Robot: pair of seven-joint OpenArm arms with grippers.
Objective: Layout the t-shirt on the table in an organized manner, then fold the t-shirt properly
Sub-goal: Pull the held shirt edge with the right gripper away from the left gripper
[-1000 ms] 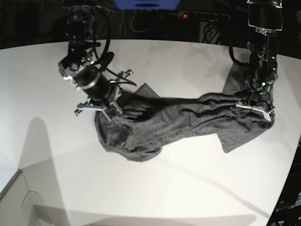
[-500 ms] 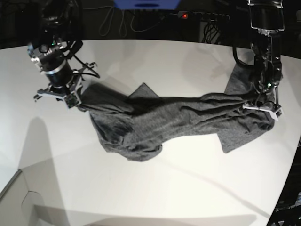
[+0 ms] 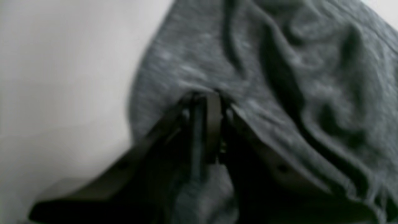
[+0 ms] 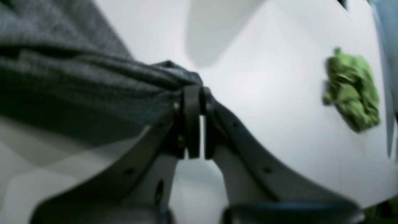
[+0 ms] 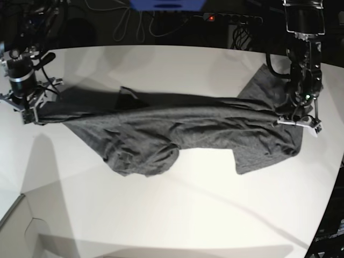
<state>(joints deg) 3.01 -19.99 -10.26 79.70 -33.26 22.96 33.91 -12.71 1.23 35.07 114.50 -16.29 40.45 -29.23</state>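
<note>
The right gripper (image 4: 194, 93) is clamped on a bunched edge of the t-shirt (image 5: 177, 134); the left gripper (image 3: 206, 102) pinches the opposite end. The shirt stretches between them across the table (image 5: 177, 215). Only the right wrist view shows a green cloth (image 4: 353, 90) beyond.

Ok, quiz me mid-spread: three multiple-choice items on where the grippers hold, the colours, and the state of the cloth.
1. The right gripper pinches the t-shirt at:
A) its end at the base view's left
B) its middle
C) nowhere

2. The crumpled cloth lying apart on the table is:
A) red
B) green
C) blue

3. The t-shirt is:
A) neatly folded
B) stretched between both grippers, wrinkled
C) balled up

Answers:
1 A, cloth bunches at its shut tips.
2 B, the right wrist view shows it.
3 B, the left gripper holds the other end.
</note>
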